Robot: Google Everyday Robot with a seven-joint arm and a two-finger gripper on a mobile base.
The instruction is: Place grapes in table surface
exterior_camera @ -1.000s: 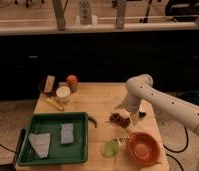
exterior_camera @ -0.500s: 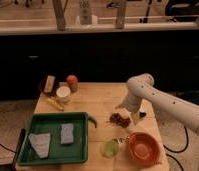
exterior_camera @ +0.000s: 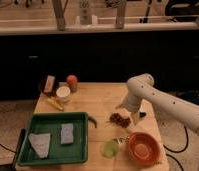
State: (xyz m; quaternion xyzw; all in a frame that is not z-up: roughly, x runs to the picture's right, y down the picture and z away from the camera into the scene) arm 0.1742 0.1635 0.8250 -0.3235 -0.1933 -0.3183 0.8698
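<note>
**Grapes on the table beside the gripper**

A small, dark reddish bunch of grapes (exterior_camera: 120, 119) is being shown lying on the wooden table (exterior_camera: 100, 100), at about 3 o'clock from the green tray (exterior_camera: 54, 138) and at 11 o'clock from the orange bowl (exterior_camera: 143, 148). The gripper (exterior_camera: 131, 115) is being held just beside the bunch, at its 3 o'clock; its hold on anything cannot be told. Against the picture half a second ago, no change in grapes or arm is being seen. No writing or label is being made out.
</note>
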